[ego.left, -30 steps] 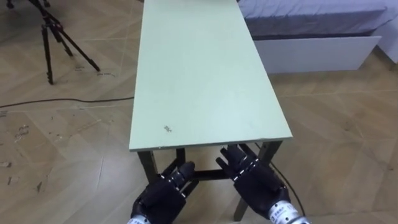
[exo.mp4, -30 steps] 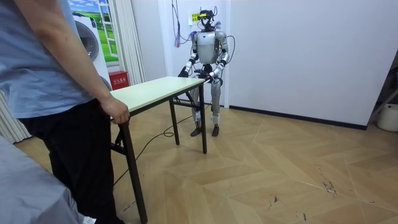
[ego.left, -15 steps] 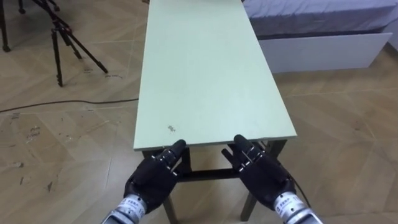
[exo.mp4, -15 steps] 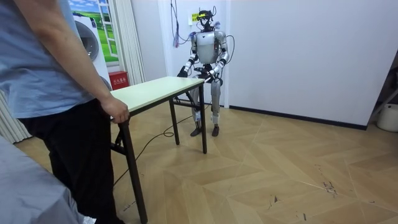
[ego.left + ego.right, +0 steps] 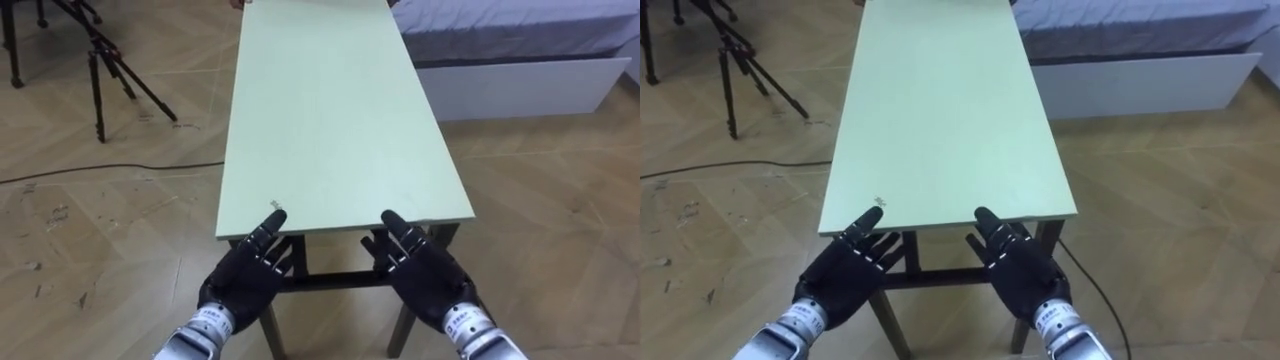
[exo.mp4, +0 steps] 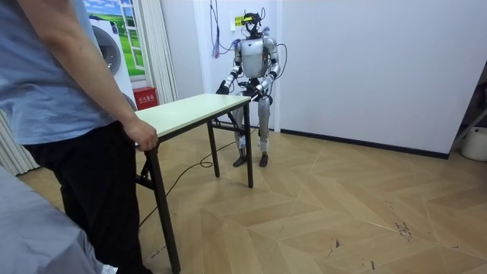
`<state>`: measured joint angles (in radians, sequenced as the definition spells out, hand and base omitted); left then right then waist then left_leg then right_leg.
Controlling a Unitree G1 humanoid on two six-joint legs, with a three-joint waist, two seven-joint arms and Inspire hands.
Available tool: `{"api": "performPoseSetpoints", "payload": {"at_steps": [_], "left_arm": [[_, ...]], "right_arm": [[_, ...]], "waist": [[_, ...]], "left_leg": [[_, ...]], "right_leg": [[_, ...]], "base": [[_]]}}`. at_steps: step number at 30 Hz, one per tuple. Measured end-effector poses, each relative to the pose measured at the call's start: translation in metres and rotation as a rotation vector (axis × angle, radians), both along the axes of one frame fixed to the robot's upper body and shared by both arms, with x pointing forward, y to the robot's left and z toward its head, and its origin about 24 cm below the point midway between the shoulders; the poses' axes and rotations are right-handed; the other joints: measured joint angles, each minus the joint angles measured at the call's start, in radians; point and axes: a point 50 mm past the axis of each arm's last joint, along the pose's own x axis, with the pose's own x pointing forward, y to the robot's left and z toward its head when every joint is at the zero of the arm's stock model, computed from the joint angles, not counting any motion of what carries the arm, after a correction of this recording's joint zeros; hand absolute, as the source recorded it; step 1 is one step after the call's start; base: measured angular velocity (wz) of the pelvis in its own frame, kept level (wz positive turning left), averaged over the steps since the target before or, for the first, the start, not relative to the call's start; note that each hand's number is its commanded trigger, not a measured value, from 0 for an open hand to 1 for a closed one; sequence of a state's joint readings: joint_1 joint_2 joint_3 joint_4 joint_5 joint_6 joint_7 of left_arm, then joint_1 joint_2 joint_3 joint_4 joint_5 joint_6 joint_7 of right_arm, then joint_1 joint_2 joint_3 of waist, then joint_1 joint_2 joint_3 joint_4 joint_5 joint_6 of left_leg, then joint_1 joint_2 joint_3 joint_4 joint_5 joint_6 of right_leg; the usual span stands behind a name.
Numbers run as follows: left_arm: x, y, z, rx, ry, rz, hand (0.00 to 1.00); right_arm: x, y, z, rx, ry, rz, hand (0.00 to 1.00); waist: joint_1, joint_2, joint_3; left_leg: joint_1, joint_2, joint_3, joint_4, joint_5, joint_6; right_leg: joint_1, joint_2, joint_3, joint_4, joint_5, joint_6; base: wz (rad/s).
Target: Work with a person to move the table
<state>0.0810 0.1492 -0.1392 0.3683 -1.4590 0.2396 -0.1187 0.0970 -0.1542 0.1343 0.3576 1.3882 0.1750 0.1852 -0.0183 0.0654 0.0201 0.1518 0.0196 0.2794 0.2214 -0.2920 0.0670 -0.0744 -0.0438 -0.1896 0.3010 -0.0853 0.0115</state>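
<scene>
A long pale green table (image 5: pixel 335 110) on dark legs runs away from me across the wooden floor. I stand at its near short end. My left hand (image 5: pixel 248 273) and right hand (image 5: pixel 420 268) are both open, palms turned up and inward, fingers straight and reaching up to the near edge, fingertips at the rim. In the room view the table (image 6: pixel 186 110) stretches from me toward a person (image 6: pixel 68 114) in a blue shirt, whose hand (image 6: pixel 141 135) grips the far end.
A black tripod (image 5: pixel 105 70) stands on the floor to the left, with a dark cable (image 5: pixel 100 170) along the floor. A bed with a white base (image 5: pixel 520 80) lies to the right of the table. A white wall is behind me in the room view.
Both hands have risen from below the tabletop, near the crossbar, to the near edge, fingers now stretched to the rim. The view has shifted slightly.
</scene>
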Motion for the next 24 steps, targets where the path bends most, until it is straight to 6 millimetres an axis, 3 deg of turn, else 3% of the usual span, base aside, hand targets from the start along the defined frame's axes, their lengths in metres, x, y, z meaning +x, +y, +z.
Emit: {"api": "performPoseSetpoints", "payload": {"at_steps": [8,24], "left_arm": [[0.006,0.001,0.003,-0.050,0.047,0.043,0.00],[0.015,-0.003,0.007,-0.043,0.075,0.065,0.00]], "right_arm": [[0.004,-0.007,0.002,0.113,0.045,-0.120,0.00],[0.013,-0.001,0.005,0.118,0.059,-0.148,0.00]], "waist": [[-0.003,-0.008,0.0000],[-0.001,-0.011,-0.0017]], "left_leg": [[-0.004,0.000,0.001,0.001,-0.001,0.000],[-0.021,0.000,0.001,0.017,-0.001,0.000]], "right_leg": [[-0.001,-0.003,0.000,0.006,0.002,-0.003],[-0.014,-0.005,-0.002,0.008,0.008,-0.010]], "base": [[0.00],[0.00]]}}
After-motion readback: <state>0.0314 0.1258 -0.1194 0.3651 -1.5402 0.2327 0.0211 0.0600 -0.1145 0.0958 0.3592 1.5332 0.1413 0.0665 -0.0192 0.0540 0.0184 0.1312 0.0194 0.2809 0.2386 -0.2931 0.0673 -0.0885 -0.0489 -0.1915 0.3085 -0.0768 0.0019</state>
